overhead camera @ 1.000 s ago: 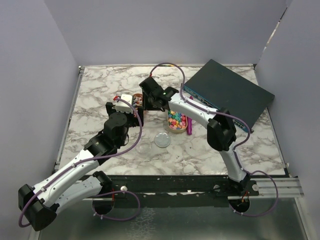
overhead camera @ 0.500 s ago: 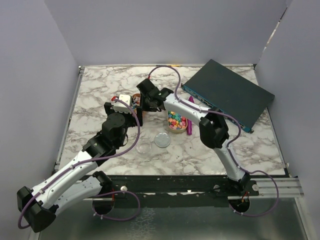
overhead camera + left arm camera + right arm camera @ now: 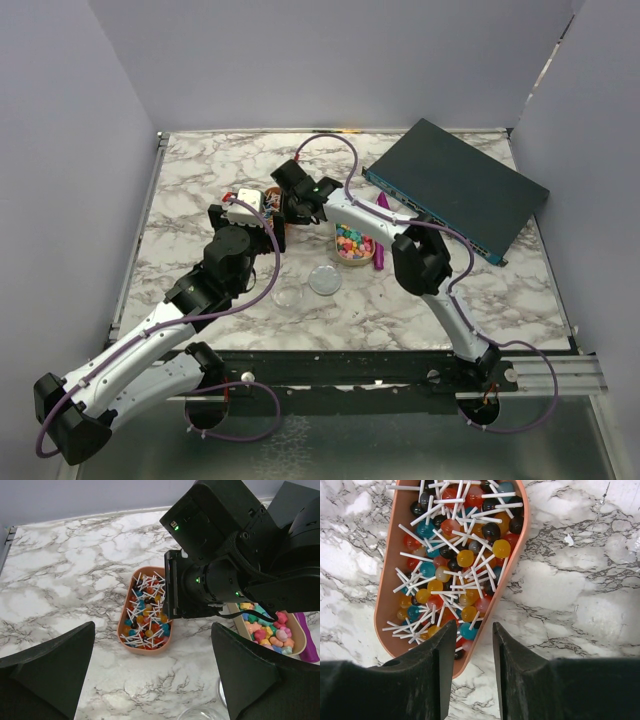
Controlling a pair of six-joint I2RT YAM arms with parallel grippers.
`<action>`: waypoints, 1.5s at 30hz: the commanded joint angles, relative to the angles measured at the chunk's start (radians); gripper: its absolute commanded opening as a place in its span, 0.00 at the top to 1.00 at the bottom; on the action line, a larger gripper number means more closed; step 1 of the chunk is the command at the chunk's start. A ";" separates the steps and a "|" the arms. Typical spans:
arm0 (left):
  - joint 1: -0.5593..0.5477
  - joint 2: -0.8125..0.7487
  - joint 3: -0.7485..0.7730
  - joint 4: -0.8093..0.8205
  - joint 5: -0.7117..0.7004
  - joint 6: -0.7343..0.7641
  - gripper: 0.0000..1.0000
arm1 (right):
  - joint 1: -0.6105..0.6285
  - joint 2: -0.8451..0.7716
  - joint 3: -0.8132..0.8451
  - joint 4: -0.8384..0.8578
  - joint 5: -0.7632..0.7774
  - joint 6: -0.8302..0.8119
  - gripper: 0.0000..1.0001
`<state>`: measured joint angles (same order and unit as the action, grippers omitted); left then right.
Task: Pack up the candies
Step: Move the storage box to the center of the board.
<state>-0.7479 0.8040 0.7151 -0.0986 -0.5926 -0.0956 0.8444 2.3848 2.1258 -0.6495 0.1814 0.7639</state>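
The candies are pastel sweets heaped in a beige oval tray; they also show in the left wrist view at the right. My right gripper hangs over the near end of an orange tray of lollipops. It is narrowly open and empty, its fingers standing either side of that tray's rim. In the top view the right gripper is left of the candies. My left gripper is wide open and empty, just short of the lollipop tray, and in the top view it sits beside the right one.
A round clear lid and a small clear cup lie near the front. A purple object lies right of the candy tray. A dark flat box fills the back right. Walls close in the sides.
My right gripper has shifted a little left toward the lollipop tray, its elbow folding in. The left arm has barely moved.
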 commanded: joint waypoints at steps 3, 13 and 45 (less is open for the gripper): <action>0.004 -0.011 -0.007 0.010 -0.014 0.006 0.01 | 0.005 0.035 0.001 -0.013 0.034 0.016 0.67; 0.004 -0.013 -0.007 0.010 -0.016 0.007 0.01 | 0.005 0.048 -0.002 -0.018 0.039 0.016 0.70; 0.004 0.000 -0.006 0.011 -0.013 0.007 0.01 | 0.005 -0.161 -0.234 -0.001 0.142 -0.039 0.99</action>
<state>-0.7479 0.8040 0.7151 -0.0986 -0.5926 -0.0952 0.8436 2.3085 1.9507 -0.6266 0.2539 0.7483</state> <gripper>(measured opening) 0.991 0.011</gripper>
